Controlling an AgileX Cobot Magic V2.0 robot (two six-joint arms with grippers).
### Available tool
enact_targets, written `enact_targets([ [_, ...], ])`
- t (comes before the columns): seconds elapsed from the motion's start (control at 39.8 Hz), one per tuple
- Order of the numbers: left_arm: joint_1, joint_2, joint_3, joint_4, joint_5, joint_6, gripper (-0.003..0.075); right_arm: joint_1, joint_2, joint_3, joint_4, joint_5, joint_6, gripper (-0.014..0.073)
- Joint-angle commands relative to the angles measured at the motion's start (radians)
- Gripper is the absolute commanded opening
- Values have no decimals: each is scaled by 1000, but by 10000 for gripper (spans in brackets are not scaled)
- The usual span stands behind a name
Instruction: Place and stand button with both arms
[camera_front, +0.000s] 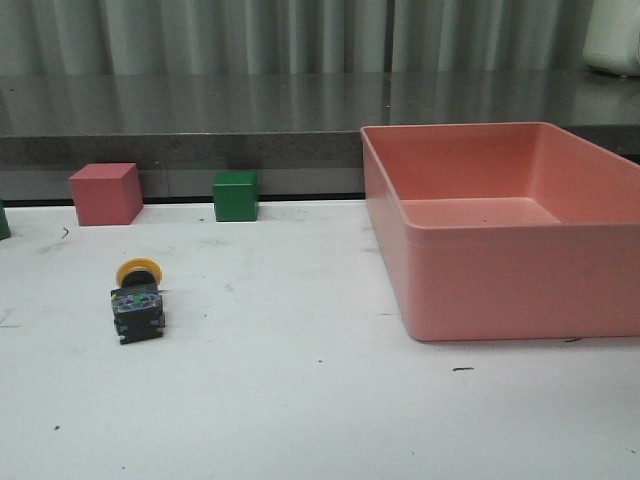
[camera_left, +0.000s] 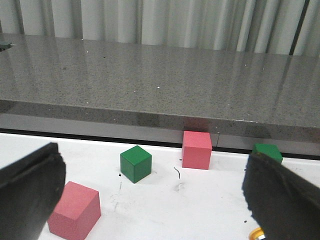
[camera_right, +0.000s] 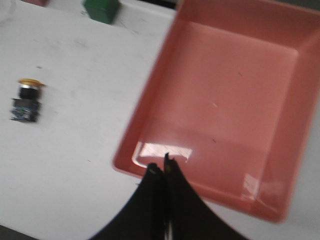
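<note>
The button (camera_front: 137, 300) lies on its side on the white table at the left, with its yellow cap pointing to the back and its black body toward me. It also shows in the right wrist view (camera_right: 26, 100). In the left wrist view only a sliver of its yellow cap (camera_left: 257, 233) shows beside one finger. My left gripper (camera_left: 152, 200) is open wide and empty, high over the table. My right gripper (camera_right: 163, 167) is shut and empty, high above the near left corner of the pink bin. Neither arm shows in the front view.
A large pink bin (camera_front: 480, 270) stands on the right half of the table and also shows in the right wrist view (camera_right: 150, 100). A pink cube (camera_front: 104, 193) and a green cube (camera_front: 236, 196) stand at the back left. Ahead of the left gripper are two green cubes (camera_left: 135, 163) and two pink cubes (camera_left: 196, 149) (camera_left: 75, 210).
</note>
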Motion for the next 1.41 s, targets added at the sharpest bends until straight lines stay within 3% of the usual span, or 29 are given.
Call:
enact_targets([
  [0.0,1,14,-37,-8,-78,-5,689,-93,-123,110,-9,65,-45,-68],
  [0.18,1,14,-37,-8,-78,-5,689,-183,-286,349,-16,-34,-69,-68],
  [0.53,1,14,-37,-8,-78,-5,689,-184,-751,838,-34,-476,-69,-68],
  [0.96,1,14,-37,-8,-78,-5,689,-184,-1203,1265,-64,-740,-69,-68],
  [1.08,1,14,-37,-8,-78,-5,689,-184,-1311,1305,-64,-838,-69,-68],
  [1.23,1,14,-37,-8,-82,-5,689,-184,-1348,1306,-64,-825,-69,-68],
  [1.38,1,18,-37,-110,-89,-5,689,-184,-1348,1306,-63,-828,-69,-68],
])
